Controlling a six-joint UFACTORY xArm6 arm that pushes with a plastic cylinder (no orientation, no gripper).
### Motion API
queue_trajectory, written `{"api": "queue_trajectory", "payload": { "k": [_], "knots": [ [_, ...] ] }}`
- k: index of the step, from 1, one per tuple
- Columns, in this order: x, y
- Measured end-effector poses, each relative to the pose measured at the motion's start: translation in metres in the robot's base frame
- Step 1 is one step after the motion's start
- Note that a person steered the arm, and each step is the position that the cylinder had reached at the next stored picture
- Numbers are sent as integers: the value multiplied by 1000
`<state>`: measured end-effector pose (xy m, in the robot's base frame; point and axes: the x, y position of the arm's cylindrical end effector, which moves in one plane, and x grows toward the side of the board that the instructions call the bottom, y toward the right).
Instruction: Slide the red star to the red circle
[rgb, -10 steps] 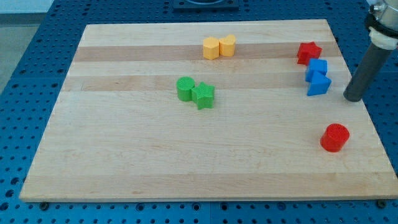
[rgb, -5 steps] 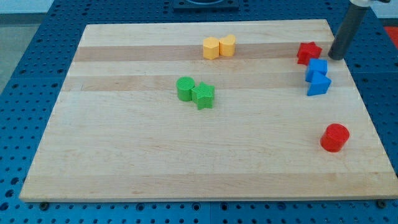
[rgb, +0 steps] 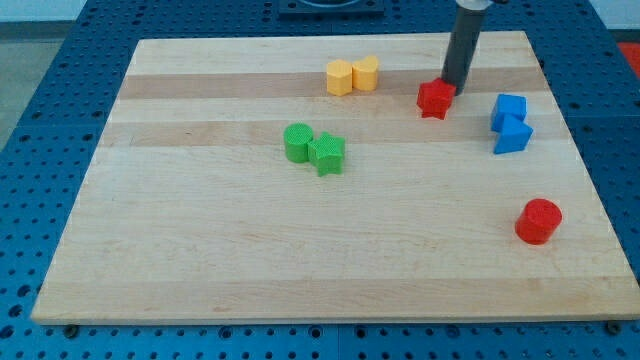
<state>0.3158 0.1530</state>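
Touching red star (rgb: 435, 99), my tip (rgb: 456, 90); red circle (rgb: 538, 221) well apart; wooden board (rgb: 200, 250); tool: plain rod, no jaws.

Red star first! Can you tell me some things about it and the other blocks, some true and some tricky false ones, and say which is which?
1. My tip sits right at the red star, on its upper right side. True.
2. The red star is touching the red circle. False: they are far apart, with the circle near the view's bottom right.
3. The two blue blocks sit together, to the right of the red star. True.
4. The green star is alone, far from any other block. False: it sits right against the green round block.
5. The two yellow blocks are near the view's bottom. False: they are near the view's top.
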Motion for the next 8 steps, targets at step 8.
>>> {"api": "queue_trajectory", "payload": {
  "k": [8],
  "knots": [
    [53,-79]
  ]
}}
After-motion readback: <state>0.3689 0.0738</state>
